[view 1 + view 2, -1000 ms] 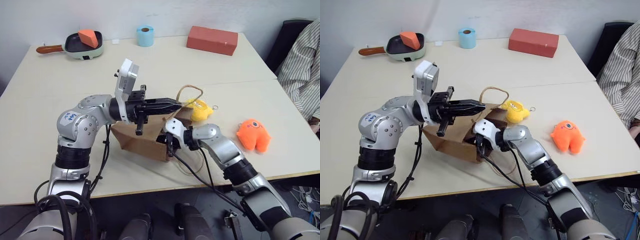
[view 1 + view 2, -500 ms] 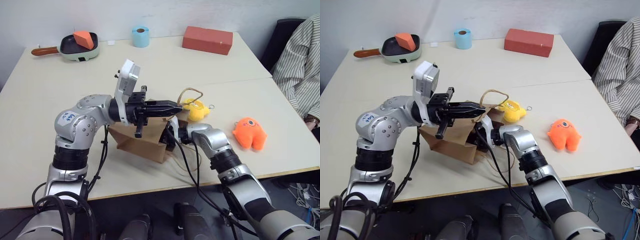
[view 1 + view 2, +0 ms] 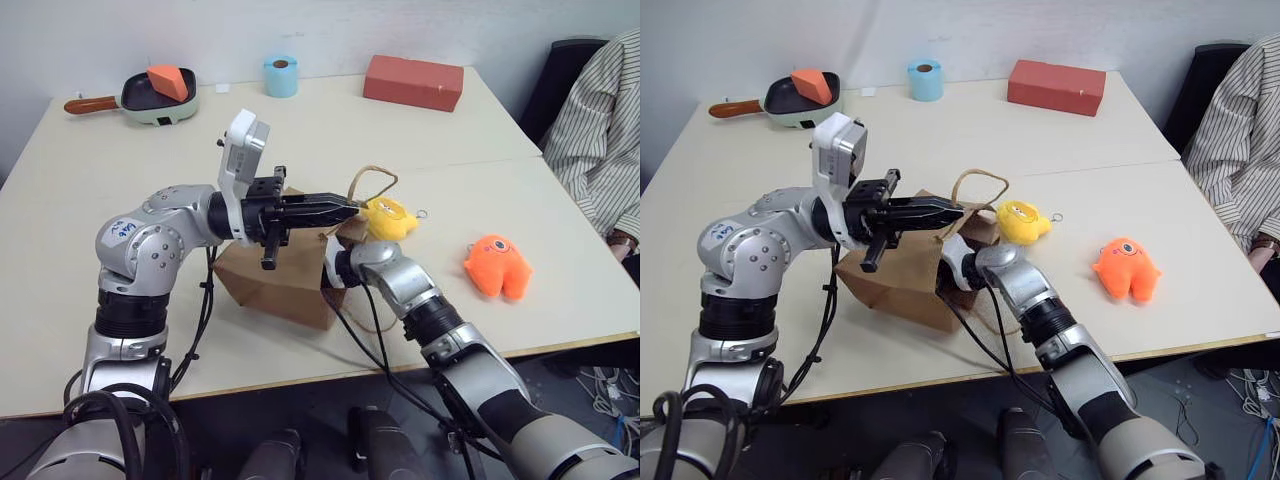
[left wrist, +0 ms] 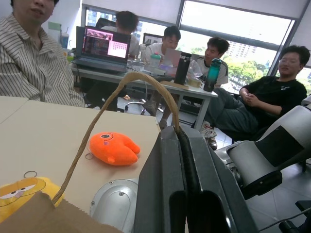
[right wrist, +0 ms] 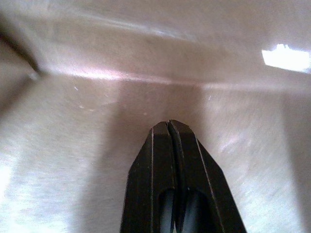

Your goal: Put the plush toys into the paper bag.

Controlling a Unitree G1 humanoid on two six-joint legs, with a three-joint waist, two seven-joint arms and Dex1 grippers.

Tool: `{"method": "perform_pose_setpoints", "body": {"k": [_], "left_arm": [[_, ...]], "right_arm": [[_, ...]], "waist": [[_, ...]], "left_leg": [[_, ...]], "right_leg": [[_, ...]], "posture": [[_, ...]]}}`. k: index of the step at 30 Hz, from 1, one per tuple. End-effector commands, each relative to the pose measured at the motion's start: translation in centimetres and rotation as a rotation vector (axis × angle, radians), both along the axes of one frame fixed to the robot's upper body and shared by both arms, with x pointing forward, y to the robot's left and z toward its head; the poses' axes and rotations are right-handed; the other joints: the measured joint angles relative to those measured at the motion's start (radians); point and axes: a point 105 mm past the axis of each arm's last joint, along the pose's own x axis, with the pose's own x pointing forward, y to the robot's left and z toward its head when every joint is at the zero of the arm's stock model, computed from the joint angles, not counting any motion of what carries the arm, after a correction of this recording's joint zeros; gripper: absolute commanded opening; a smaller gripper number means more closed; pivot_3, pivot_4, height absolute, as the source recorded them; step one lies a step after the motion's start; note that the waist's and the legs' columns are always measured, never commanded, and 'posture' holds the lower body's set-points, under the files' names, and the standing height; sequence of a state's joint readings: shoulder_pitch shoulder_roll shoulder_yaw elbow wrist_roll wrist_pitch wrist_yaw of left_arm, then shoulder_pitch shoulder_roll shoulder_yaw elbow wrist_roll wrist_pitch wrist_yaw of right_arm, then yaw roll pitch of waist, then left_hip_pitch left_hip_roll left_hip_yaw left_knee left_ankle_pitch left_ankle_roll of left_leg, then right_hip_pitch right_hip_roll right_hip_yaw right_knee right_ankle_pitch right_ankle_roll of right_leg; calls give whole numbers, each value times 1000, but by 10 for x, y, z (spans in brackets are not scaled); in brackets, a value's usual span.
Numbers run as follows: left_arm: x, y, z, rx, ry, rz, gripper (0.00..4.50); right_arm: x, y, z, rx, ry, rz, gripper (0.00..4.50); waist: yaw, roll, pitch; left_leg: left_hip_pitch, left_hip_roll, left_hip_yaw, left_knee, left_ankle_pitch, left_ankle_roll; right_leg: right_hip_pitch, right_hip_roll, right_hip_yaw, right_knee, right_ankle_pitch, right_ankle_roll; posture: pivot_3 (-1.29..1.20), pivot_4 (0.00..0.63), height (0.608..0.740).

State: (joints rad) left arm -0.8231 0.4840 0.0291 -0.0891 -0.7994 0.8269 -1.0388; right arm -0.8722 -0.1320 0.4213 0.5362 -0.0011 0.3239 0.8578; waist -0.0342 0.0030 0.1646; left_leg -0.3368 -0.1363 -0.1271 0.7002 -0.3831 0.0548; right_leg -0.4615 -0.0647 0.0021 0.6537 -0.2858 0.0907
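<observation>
The brown paper bag (image 3: 272,288) lies on its side on the table, mouth toward the right. My left gripper (image 3: 351,207) is shut on one tan cord handle (image 4: 127,79), holding the bag's upper edge up. My right gripper (image 5: 169,123) is shut and empty, reaching inside the bag with brown paper walls all around it; from the head its fingers are hidden by the bag. The yellow plush toy (image 3: 390,217) lies just beyond the bag's mouth. The orange plush toy (image 3: 497,266) lies further to the right on the table.
At the table's far side stand a red brick-shaped box (image 3: 418,82), a blue tape roll (image 3: 281,75) and a small pan (image 3: 140,97) holding an orange wedge. A person in a striped shirt (image 3: 600,120) sits at the right edge.
My right arm has pushed further left into the bag's mouth, and its wrist now sits at the opening. The left gripper has kept its hold on the handle.
</observation>
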Motion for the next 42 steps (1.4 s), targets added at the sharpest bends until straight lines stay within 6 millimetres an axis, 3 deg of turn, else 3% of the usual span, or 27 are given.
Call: {"method": "perform_pose_setpoints", "body": {"k": [1, 8, 13, 18, 22, 25, 29, 35, 42], "left_arm": [[2, 5, 27, -49, -80, 14, 0], [-2, 6, 41, -57, -123, -14, 0], [-6, 2, 30, -17, -127, -29, 0], [11, 9, 35, -60, -75, 54, 0], [10, 9, 17, 2, -68, 48, 0], [9, 8, 11, 19, -66, 43, 0], [5, 5, 5, 27, -42, 21, 0], [3, 6, -1, 47, -38, 8, 0], [-1, 5, -5, 71, -37, -18, 0]], "right_arm": [[5, -29, -40, -174, 21, -81, 26], [3, -40, -45, -192, 35, -102, 26], [2, -45, -48, -188, 46, -121, 26], [-2, -60, -52, -179, 59, -167, 26], [-18, -58, -15, 23, 23, -130, 26], [-33, -69, 15, 134, 4, -129, 26], [-63, -105, 46, 211, 14, -189, 26], [-105, -171, 71, 311, 95, -349, 26], [-119, -260, 88, 366, 64, -705, 26]], "waist": [[5, 1, -1], [8, 7, -5], [9, 7, -5], [14, 8, -6], [24, 8, -6], [32, 8, -6], [32, 8, -5], [39, 8, -5], [60, 7, -4]], "left_leg": [[0, 0, 0, 0, 0, 0], [0, -1, -2, 0, 0, 0], [0, -2, -3, 0, 0, 0], [1, -3, -5, 0, 0, 0], [0, -3, -5, 0, 0, 0], [-1, -3, -5, -2, 0, 0], [-7, -3, -5, 0, 0, 0], [-9, -2, -6, -1, 0, 0], [-7, -2, -3, -2, 0, 1]], "right_leg": [[0, 0, 0, 0, 0, 0], [1, -1, 0, 0, 0, 0], [2, -2, 0, 0, 0, 0], [2, -2, 0, 0, 0, 0], [2, -2, 0, -1, 0, 0], [1, -2, 0, -1, 0, 0], [-3, -1, 0, -5, 0, 0], [-3, -1, 1, -9, 0, 0], [-2, -1, 3, -10, 0, 0]], "posture": [[0, 150, 740], [0, 150, 740], [0, 150, 740], [0, 150, 740], [0, 150, 740], [0, 150, 740], [0, 150, 740], [0, 150, 740], [0, 150, 740]]}}
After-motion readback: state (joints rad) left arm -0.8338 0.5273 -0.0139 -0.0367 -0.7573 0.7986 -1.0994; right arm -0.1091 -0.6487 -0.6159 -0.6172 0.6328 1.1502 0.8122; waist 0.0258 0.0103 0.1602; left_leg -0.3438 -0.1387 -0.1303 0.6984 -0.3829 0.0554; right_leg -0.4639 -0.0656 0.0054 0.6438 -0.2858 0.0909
